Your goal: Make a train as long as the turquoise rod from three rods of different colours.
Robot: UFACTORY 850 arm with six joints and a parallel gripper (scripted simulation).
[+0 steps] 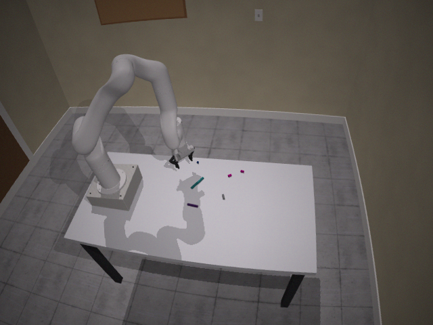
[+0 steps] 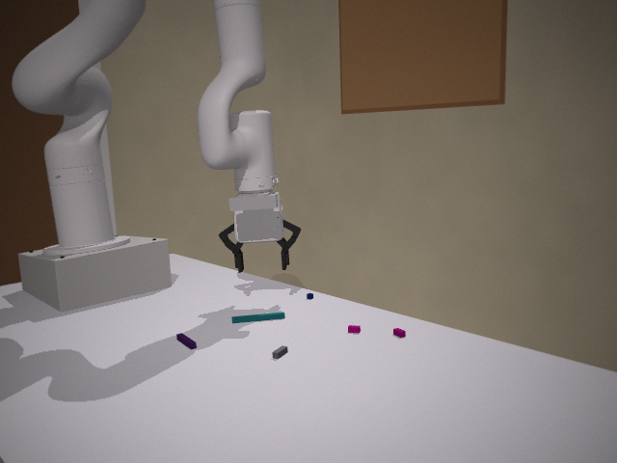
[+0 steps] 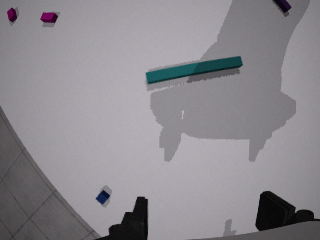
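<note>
My gripper [image 1: 185,162] [image 2: 261,267] [image 3: 205,214] is open and empty, above the table near its back edge. The small blue rod [image 1: 197,162] [image 2: 309,295] [image 3: 103,196] lies beside it near that edge. The turquoise rod [image 1: 197,183] [image 2: 258,317] [image 3: 194,69] lies flat, farther from the back edge. The purple rod [image 1: 192,205] [image 2: 186,340] [image 3: 282,5] lies nearer the front. The grey rod [image 1: 223,196] [image 2: 280,352] lies right of it. One magenta rod [image 1: 229,175] [image 2: 354,329] [image 3: 49,17] and another magenta rod [image 1: 241,171] [image 2: 399,332] [image 3: 12,14] lie apart at the back right. No rods touch.
The arm's base block [image 1: 134,187] [image 2: 120,279] stands at the left end of the white table [image 1: 265,223] [image 2: 398,398] [image 3: 65,90]. The arm's shadow falls across the turquoise and purple rods. The table's back edge curves through the lower left of the wrist view, with floor tiles [image 3: 25,185] beyond.
</note>
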